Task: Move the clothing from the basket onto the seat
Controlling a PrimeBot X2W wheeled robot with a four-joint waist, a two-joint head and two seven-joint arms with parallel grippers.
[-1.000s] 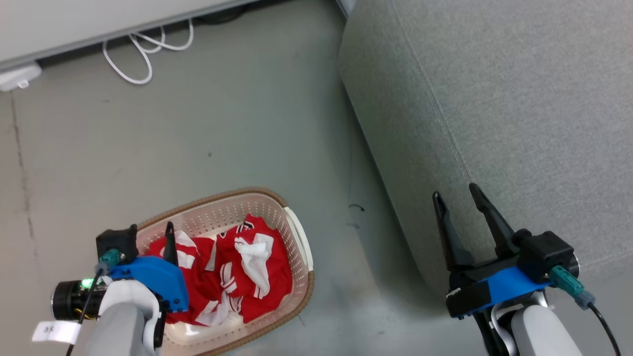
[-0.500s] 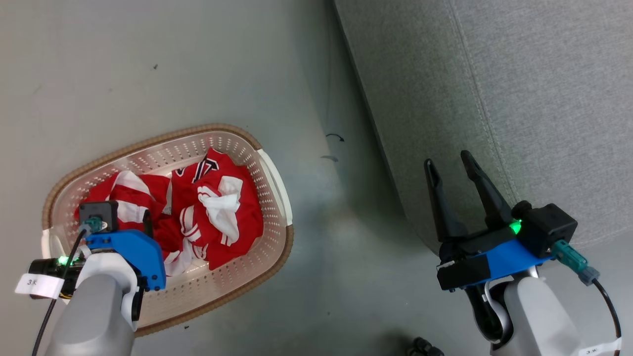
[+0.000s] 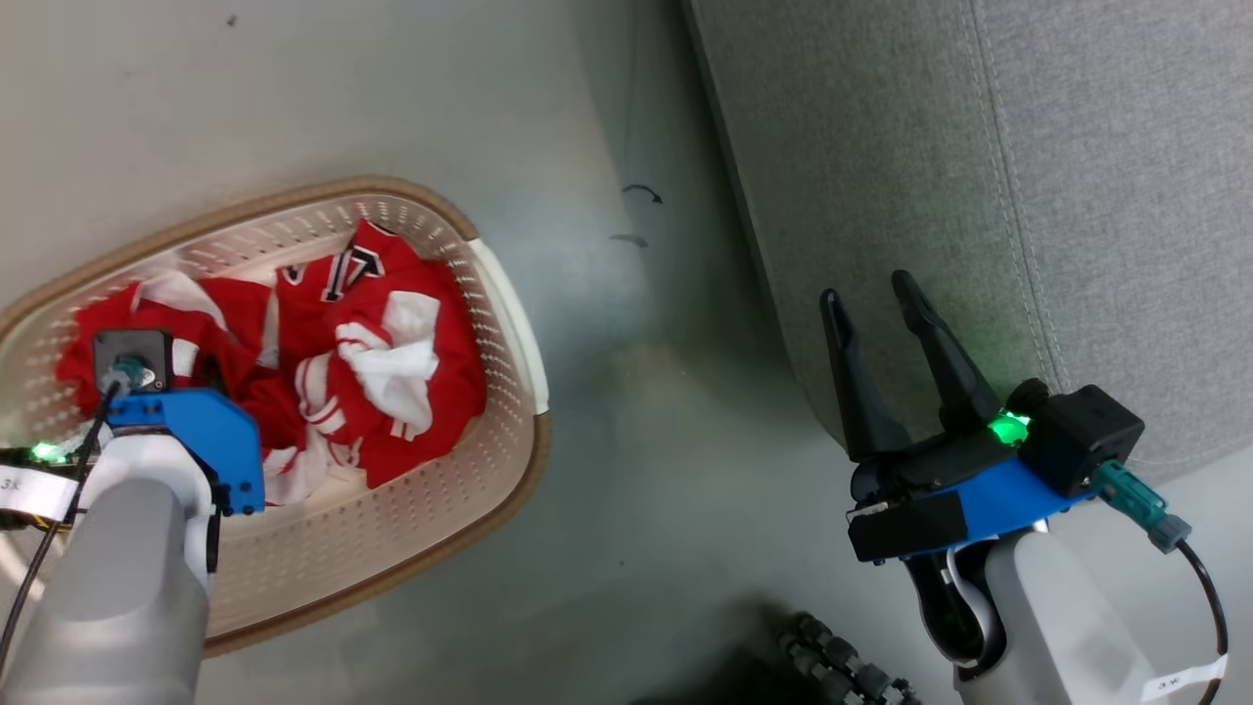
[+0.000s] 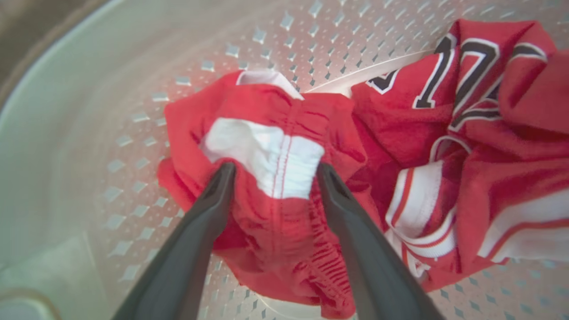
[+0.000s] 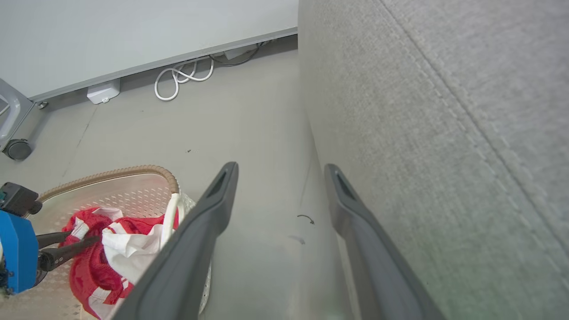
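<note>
The clothing [image 3: 362, 372] is bright red fabric with white trim, crumpled in the cream perforated basket [image 3: 509, 323] on the floor at the left. My left gripper [image 4: 275, 168] is down inside the basket [image 4: 89, 111]. Its jaws stand apart, straddling a bunched red garment with a white panel [image 4: 266, 155], fingertips pressing into the fabric. In the head view my blue wrist mount [image 3: 191, 441] hides those fingers. The second garment [image 4: 466, 133] has black-and-white numerals and lies beside it. My right gripper [image 3: 866, 289] hangs open with nothing in it beside the grey seat [image 3: 1028, 147], over its front edge [image 5: 444, 111].
Grey floor runs between the basket and the seat, with small dark marks [image 3: 641, 191] on it. A white cable [image 5: 178, 80], a white box [image 5: 103, 91] and a caster wheel [image 5: 18, 149] lie along the far wall. A black ribbed hose [image 3: 842, 666] shows at the bottom.
The head camera has tilted down, shifting the whole picture. My left gripper has sunk deeper into the basket onto the left garment. The right gripper has come down by the seat, still open.
</note>
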